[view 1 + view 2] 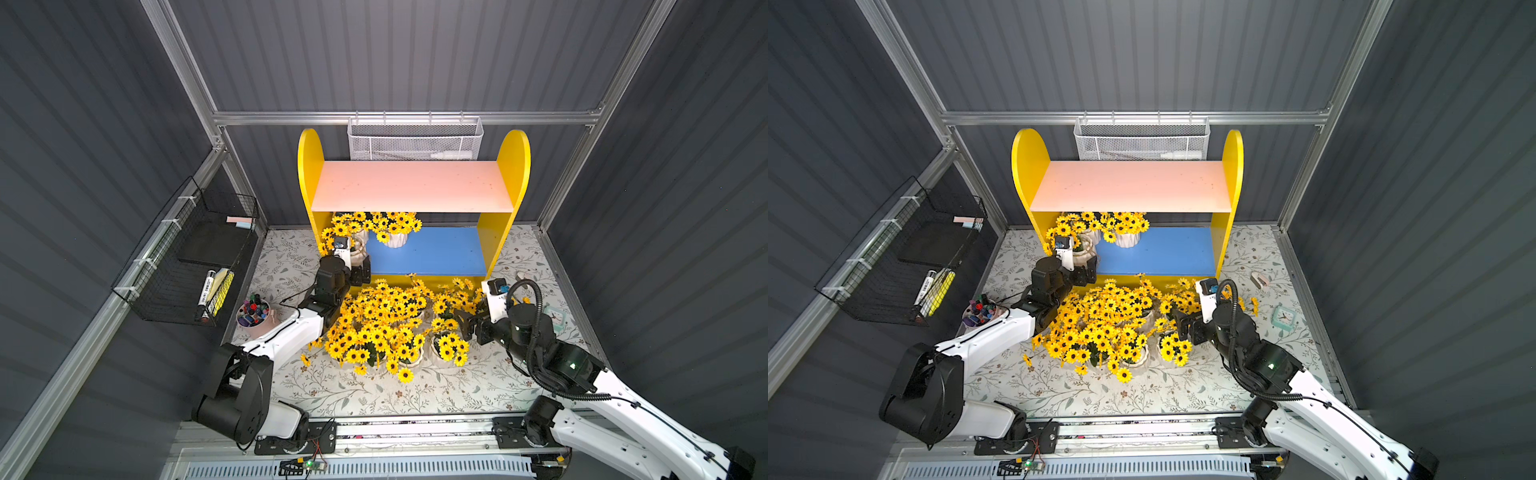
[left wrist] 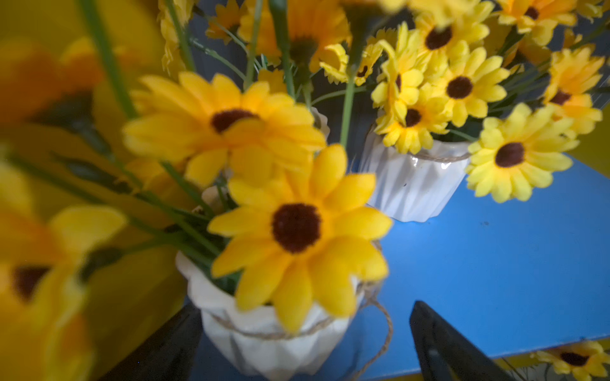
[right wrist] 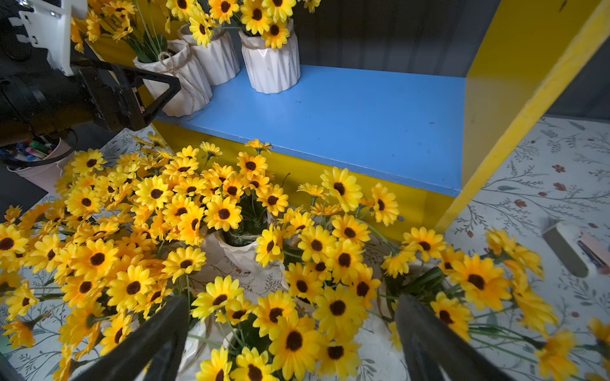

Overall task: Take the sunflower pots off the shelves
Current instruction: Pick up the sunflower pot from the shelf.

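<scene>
The shelves (image 1: 411,187) are yellow, with a bare pink upper board and a blue lower board (image 1: 436,253). Three sunflower pots stand at the left end of the blue board (image 3: 270,62) (image 3: 218,62) (image 3: 185,82). My left gripper (image 2: 302,313) is open around the front-left pot (image 2: 270,339). One finger is close beside that pot and the other stands well apart. Several more sunflower pots (image 1: 395,328) crowd the table in front of the shelves. My right gripper (image 3: 290,301) hangs open over their right side, holding nothing.
A pink cup of markers (image 1: 253,316) stands under my left arm. A black wire basket (image 1: 195,257) hangs on the left wall and a white mesh basket (image 1: 415,139) behind the shelves. A small green clock (image 1: 555,318) and a stapler-like item (image 3: 577,254) lie at the right.
</scene>
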You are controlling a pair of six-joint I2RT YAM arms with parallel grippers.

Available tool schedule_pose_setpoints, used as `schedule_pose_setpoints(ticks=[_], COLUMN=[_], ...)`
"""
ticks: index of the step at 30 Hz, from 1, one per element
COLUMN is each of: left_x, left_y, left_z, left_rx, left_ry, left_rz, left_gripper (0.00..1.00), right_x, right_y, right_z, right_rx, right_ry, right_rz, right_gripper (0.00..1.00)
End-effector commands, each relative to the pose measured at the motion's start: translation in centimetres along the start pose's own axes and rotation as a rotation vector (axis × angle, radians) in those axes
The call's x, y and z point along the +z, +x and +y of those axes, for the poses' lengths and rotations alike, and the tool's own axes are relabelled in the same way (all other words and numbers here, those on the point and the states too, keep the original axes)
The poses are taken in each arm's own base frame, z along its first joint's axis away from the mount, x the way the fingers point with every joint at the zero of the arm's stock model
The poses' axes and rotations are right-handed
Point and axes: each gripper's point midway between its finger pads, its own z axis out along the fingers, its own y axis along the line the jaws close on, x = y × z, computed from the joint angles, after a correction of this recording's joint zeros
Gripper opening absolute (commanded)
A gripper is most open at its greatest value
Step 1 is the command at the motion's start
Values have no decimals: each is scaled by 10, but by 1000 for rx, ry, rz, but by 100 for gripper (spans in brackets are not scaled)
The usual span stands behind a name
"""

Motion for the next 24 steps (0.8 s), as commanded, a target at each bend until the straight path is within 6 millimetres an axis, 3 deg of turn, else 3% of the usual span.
schedule_pose_setpoints(ticks=[1, 12, 19, 24], left_x=[-2, -14, -16, -9], left_y=[-1, -2, 4, -4], left_z=[-12, -20, 3, -7], left_rx=[15, -11, 8, 64], left_ry=[76, 136, 8, 52], left_rz=[-28, -51, -71, -80], left_gripper=[99, 99, 99, 99], right_x=[3, 8, 9, 9], right_y=[2, 3, 2, 2], right_z=[0, -1, -3, -2], right_rx=[-11, -18, -16, -18], right_ry=[-3, 5, 11, 9], right_rz=[0, 12, 10, 10], right_gripper=[99, 99, 99, 99])
